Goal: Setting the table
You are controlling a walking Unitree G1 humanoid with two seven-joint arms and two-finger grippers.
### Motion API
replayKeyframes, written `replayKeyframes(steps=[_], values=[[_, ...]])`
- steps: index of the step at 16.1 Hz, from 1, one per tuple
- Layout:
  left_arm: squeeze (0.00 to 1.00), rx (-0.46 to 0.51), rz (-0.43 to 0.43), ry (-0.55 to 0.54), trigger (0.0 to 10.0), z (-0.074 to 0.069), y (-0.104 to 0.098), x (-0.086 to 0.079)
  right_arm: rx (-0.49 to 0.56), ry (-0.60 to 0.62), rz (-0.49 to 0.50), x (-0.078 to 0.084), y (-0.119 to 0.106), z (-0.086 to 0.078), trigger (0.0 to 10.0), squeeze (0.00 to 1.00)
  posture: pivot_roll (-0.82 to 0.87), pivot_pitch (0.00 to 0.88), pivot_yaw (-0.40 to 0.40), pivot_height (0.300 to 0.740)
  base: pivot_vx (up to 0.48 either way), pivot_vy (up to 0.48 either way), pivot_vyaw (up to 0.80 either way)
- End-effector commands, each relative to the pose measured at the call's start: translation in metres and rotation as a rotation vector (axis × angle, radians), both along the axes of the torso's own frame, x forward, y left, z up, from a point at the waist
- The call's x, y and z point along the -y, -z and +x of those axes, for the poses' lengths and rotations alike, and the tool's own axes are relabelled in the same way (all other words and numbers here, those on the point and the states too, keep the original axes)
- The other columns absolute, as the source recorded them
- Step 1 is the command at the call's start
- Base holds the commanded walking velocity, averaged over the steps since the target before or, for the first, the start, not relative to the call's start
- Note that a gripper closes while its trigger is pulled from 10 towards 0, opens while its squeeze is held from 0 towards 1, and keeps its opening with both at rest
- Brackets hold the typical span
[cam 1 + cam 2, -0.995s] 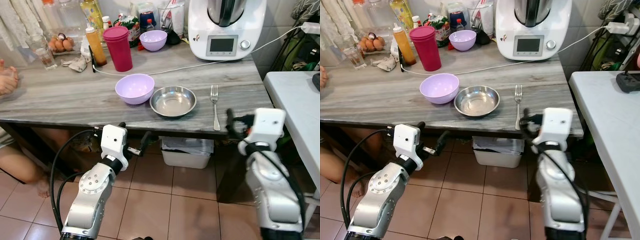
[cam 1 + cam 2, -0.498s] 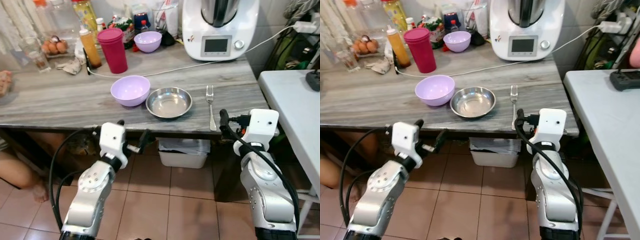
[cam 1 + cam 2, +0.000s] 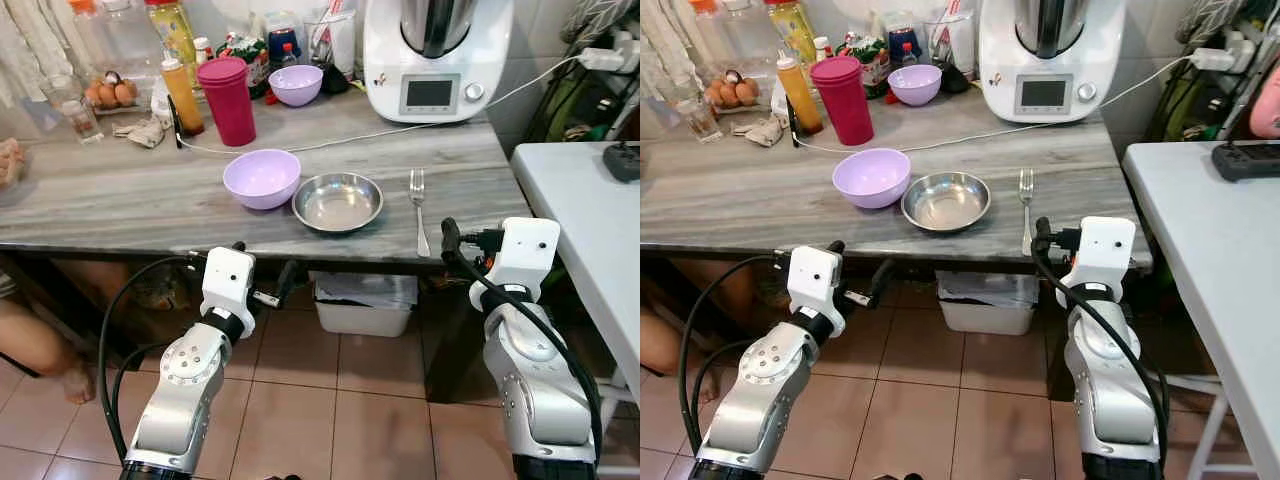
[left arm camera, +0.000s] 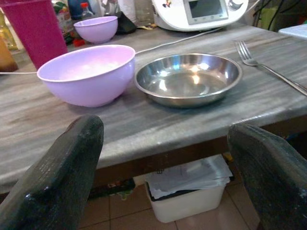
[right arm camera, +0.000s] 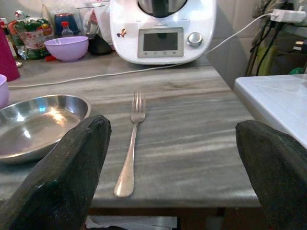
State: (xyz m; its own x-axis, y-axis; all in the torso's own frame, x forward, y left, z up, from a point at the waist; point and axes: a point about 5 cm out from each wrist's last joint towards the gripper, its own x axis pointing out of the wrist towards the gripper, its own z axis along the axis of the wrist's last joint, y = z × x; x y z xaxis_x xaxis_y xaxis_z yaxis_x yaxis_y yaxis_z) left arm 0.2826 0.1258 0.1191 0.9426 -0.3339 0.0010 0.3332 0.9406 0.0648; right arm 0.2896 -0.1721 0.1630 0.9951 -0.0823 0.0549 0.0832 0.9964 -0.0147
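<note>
Starting at the left of the grey wood-grain table (image 3: 120, 195), a tray of eggs (image 3: 108, 94) sits by a glass (image 3: 78, 115), then an orange sauce bottle (image 3: 185, 92) and a tall magenta tumbler (image 3: 230, 98), its inside hidden from here. Next come a small lilac bowl (image 3: 296, 84) at the back and a larger lilac bowl (image 3: 262, 177) nearer the front edge, which looks empty. Just beside it lies a steel dish (image 3: 338, 201), also empty, and near that a fork (image 3: 418, 208) with tines pointing toward a white kitchen machine (image 3: 436, 55), whose cable (image 3: 350, 135) runs across the table. The left tool (image 4: 158, 177) hangs in front of the table edge facing both bowls, fingers wide apart with nothing between them; its wrist view adds the white bin (image 4: 189, 189) under the table. The right tool (image 5: 172, 163) sits low before the fork, fingers likewise spread and empty, and its wrist view shows the machine's screen. A white side table (image 3: 590, 220) stands at the right, over a terracotta tiled floor (image 3: 340, 400). A person's leg (image 3: 35, 340) shows at far left.
</note>
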Motion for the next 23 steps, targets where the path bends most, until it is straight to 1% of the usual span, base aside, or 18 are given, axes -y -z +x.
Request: replayKeyframes(steps=[1, 13, 15, 16, 17, 19, 21, 23], values=[[0.00, -0.026, 0.017, -0.011, 10.0, -0.0013, 0.0059, -0.0026, -0.006, -0.016, 0.002, -0.0026, 0.0015, 0.0001, 10.0, 0.00, -0.22, 0.052, 0.105, 0.740, -0.315, 0.000, 0.00], [0.00, -0.038, 0.026, -0.010, 10.0, -0.0001, 0.0074, -0.0017, -0.012, -0.017, 0.006, -0.0013, 0.0032, 0.0014, 10.0, 0.00, -0.21, 0.053, 0.104, 0.740, -0.328, 0.000, 0.00], [0.00, -0.017, 0.024, -0.002, 10.0, -0.0002, 0.0057, -0.0015, -0.049, -0.013, -0.002, -0.0014, 0.0077, 0.0028, 10.0, 0.00, -0.21, 0.052, 0.102, 0.740, -0.165, 0.000, 0.00], [0.00, -0.007, 0.022, 0.004, 10.0, -0.0003, 0.0044, -0.0019, -0.040, -0.015, -0.002, -0.0013, 0.0068, 0.0032, 10.0, 0.00, -0.21, 0.051, 0.104, 0.740, 0.000, 0.000, 0.00], [0.00, 0.003, -0.011, 0.039, 10.0, -0.0016, 0.0016, -0.0022, -0.029, -0.019, 0.006, -0.0011, 0.0049, 0.0032, 10.0, 0.00, -0.21, 0.051, 0.104, 0.740, 0.000, 0.000, 0.00], [0.00, 0.015, -0.012, 0.041, 10.0, -0.0020, -0.0007, -0.0032, -0.024, -0.050, -0.033, -0.0071, 0.0041, 0.0026, 10.0, 0.00, -0.22, 0.051, 0.103, 0.740, 0.000, 0.000, 0.00], [0.00, 0.013, -0.018, 0.048, 10.0, -0.0026, -0.0009, -0.0026, -0.025, -0.030, -0.094, -0.0074, 0.0054, 0.0036, 10.0, 0.00, -0.22, 0.052, 0.103, 0.740, 0.000, 0.000, 0.00], [0.00, 0.009, -0.018, 0.047, 10.0, -0.0029, -0.0002, -0.0029, -0.022, -0.008, -0.109, -0.0057, 0.0060, 0.0041, 10.0, 0.00, -0.22, 0.051, 0.105, 0.740, 0.000, -0.126, 0.00]])
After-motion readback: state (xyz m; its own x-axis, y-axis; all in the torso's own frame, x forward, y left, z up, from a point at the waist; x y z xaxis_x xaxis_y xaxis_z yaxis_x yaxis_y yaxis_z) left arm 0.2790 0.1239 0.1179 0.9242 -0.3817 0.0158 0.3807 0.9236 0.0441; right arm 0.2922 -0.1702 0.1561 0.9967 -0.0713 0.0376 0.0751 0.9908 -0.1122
